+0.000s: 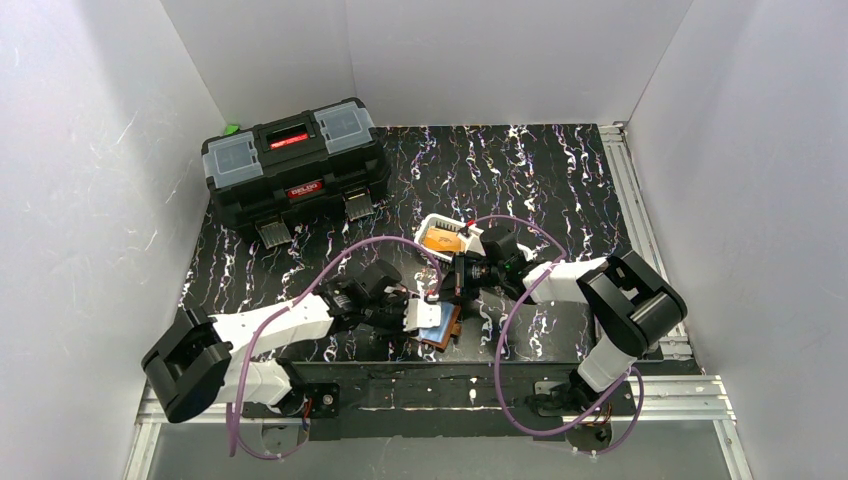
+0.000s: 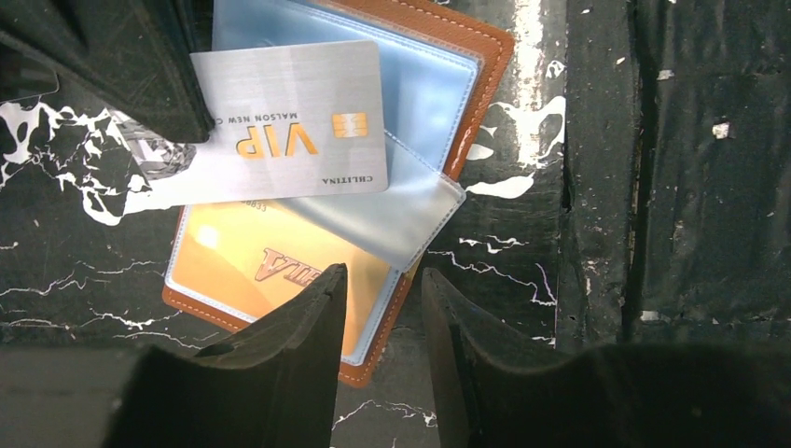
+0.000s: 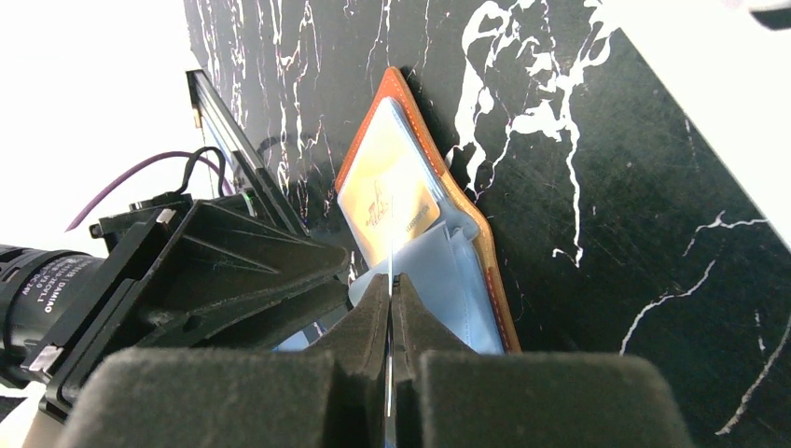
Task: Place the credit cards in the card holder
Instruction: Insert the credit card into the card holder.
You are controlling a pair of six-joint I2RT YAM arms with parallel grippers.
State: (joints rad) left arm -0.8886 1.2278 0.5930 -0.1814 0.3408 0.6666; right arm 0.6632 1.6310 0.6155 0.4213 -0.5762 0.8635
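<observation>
I'm seeing the card holder (image 2: pixel 485 70) lying open on the black marbled table (image 2: pixel 690 187), close to its near edge, between the two arms. An orange card (image 2: pixel 252 261) is sitting inside one clear sleeve, and a loose sleeve (image 2: pixel 401 210) is fanning out beside it. The silver VIP card (image 2: pixel 280 121) is stretching across the open holder, overlapping the sleeves. My right gripper (image 3: pixel 390 285) is pinching its edge, jaws closed on it. My left gripper (image 2: pixel 382 299) is hovering over the holder's near edge, fingers parted, gripping nothing. Beyond, a white basket (image 1: pixel 432 222) is holding orange cards, and the black toolbox (image 1: pixel 295 165) is sitting far left.
</observation>
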